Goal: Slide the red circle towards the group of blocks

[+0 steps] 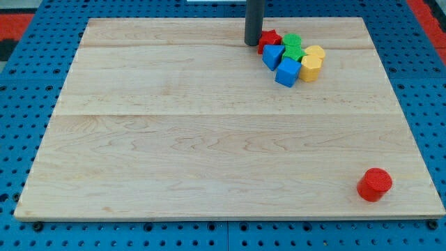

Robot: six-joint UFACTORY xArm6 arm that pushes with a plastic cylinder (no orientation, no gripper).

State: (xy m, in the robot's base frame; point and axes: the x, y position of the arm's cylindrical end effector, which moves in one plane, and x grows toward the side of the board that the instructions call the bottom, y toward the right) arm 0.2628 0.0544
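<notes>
The red circle [375, 185] lies alone near the board's bottom right corner. The group of blocks sits at the view's top, right of centre: a red block [270, 39], two green blocks [292, 41] [293, 54], two blue blocks [272, 56] [287, 72] and two yellow blocks [315, 53] [311, 68], all packed together. My tip [251, 43] stands just left of the red block in the group, touching or nearly touching it, and far from the red circle.
The wooden board [174, 139] rests on a blue perforated table [21, 104]. The group lies close to the board's top edge. The red circle is near the board's right and bottom edges.
</notes>
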